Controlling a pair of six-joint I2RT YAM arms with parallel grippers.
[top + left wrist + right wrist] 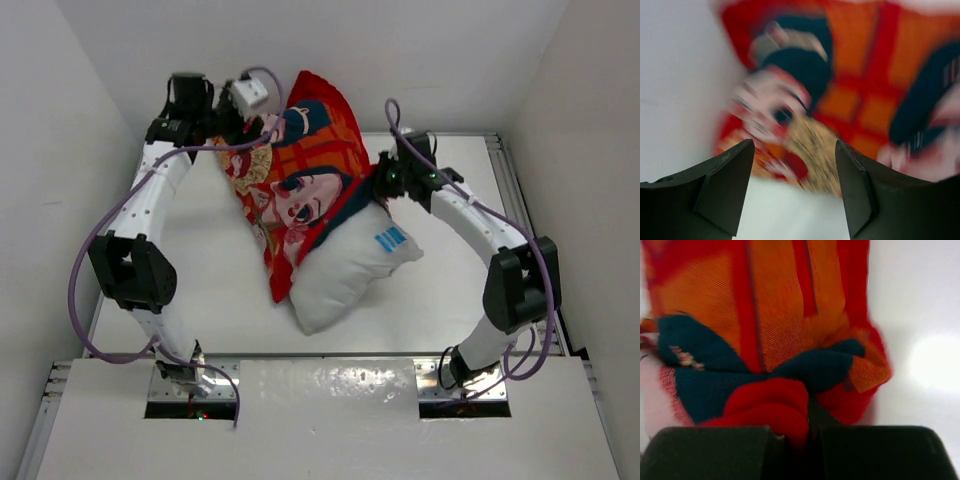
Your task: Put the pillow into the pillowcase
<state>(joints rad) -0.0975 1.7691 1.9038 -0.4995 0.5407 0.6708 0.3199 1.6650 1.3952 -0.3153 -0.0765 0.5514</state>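
Right gripper [805,432]: jaws closed tight on a bunched red fold of the pillowcase [305,165], pinched at the cloth's right edge; the weave puckers and gathers around the fingers. Left gripper [793,150]: jaws partly apart, nothing between them, hovering just off the case's far-left edge; view is blurred, and I cannot tell whether either fingertip touches cloth. Case lies at a slant across the middle of the table [220,290], printed side up, covering the far part of the pillow [345,275]. The pillow's near end sticks out bare and white, with a small blue label [390,238] on its right corner. So it is partly sleeved, not fully in. Handling, by judgement: case is thin, limp woven cloth, light, folds wherever pinched, and will slip off smooth fingers unless a doubled fold or hem is taken. Best hold is the open hem, one gripper on each side, to keep the mouth spread. Pillow is plump, soft and springy, light for its bulk, too thick to pinch through. Take a corner or seam edge, or leave it resting on the table and draw the case down over it. Neither item is fragile; the risk is cloth bunching at the mouth and dragging the pillow along.
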